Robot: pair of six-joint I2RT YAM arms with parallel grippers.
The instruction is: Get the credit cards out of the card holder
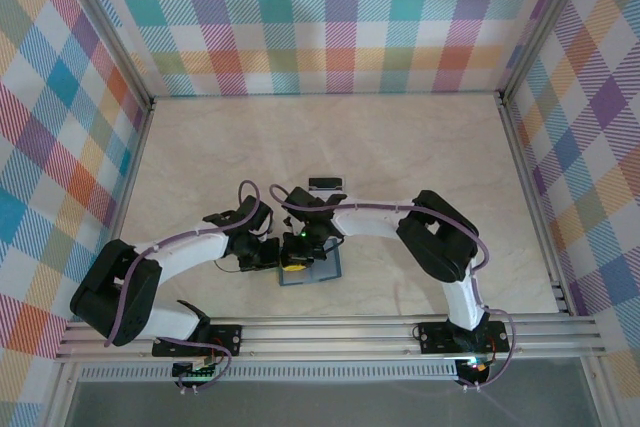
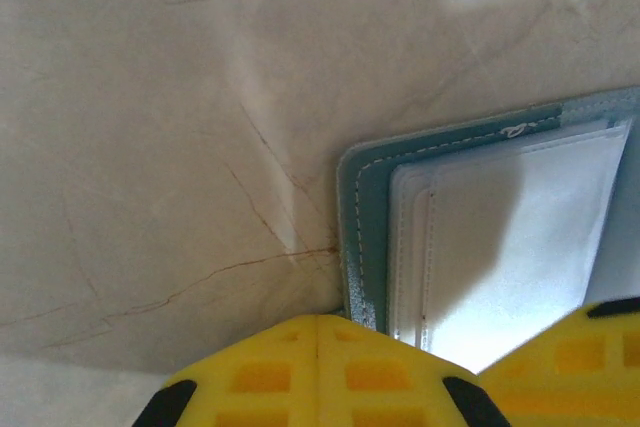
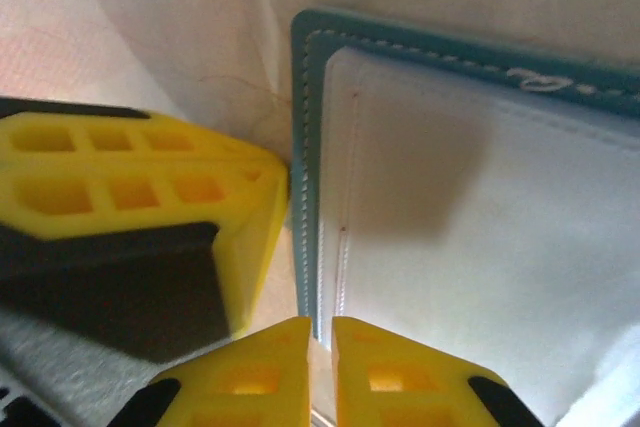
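At the near middle of the table [image 1: 400, 147], between the two arm bases: work site, four entries.

1. Card holder [image 2: 500, 237]. Teal-blue, stitched border, lying open and flat with its pale inner pocket [image 3: 470, 237] facing up. Both arms reach in over it from either side. Layered pale panels sit inside the pocket; whether any of them is a card cannot be told.

2. Left gripper [image 2: 318, 357]. Fingers clenched, seam closed, nothing between them. It is set low at the left side of the card holder, at or just beside the teal edge. Probable purpose: to act as a blunt stop or hold-down, so the card holder does not slide while the other arm works.

3. Right gripper [image 3: 320, 357]. Fingers drawn almost together, with a thin slit left between them. It is placed right at the card holder's left edge, close beside the left gripper. The teal border runs down toward that slit; whether the edge or a card is pinched there cannot be told. Probable purpose: to pick at the pocket mouth.

4. Credit cards [image 1: 327, 184]. One small pale rectangle with a dark band lies flat on the table, farther off than both grippers and apart from the card holder. It is probably one card already out. Extraction appears to be under way and unfinished.
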